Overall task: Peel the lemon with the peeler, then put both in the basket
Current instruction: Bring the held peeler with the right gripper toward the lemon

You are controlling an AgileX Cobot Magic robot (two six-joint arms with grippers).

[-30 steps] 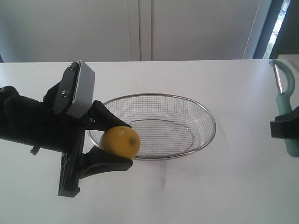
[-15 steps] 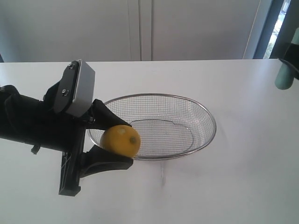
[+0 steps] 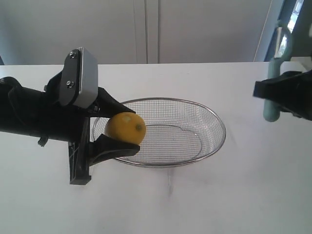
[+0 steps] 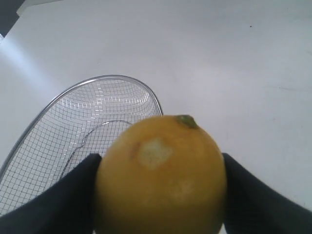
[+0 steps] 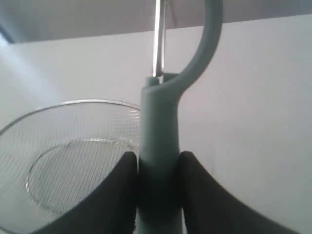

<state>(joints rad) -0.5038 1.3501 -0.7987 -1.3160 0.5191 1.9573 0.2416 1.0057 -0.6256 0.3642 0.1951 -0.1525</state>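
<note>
My left gripper [image 3: 114,132] is shut on the lemon [image 3: 126,128], holding it above the left rim of the wire-mesh basket [image 3: 214,117]. In the left wrist view the lemon [image 4: 161,175] fills the space between the black fingers [image 4: 58,200], with a pale patch on its skin and its stem end up. At the right edge of the exterior view my right gripper [image 3: 273,95] is shut on the teal peeler [image 3: 271,105], held upright with its hooked head on top. The right wrist view shows the peeler [image 5: 158,146] clamped between the fingers [image 5: 117,195], with the basket [image 5: 29,122] behind it.
The basket stands on a white table [image 3: 234,195], mid-table. A pale wall with a vertical seam [image 3: 146,29] runs behind the table. A dark window frame [image 3: 278,24] stands at the back right.
The left gripper lifted the lemon slightly. The right gripper with the peeler moved up at the right edge of the frame, then came back lower and further left, toward the basket.
</note>
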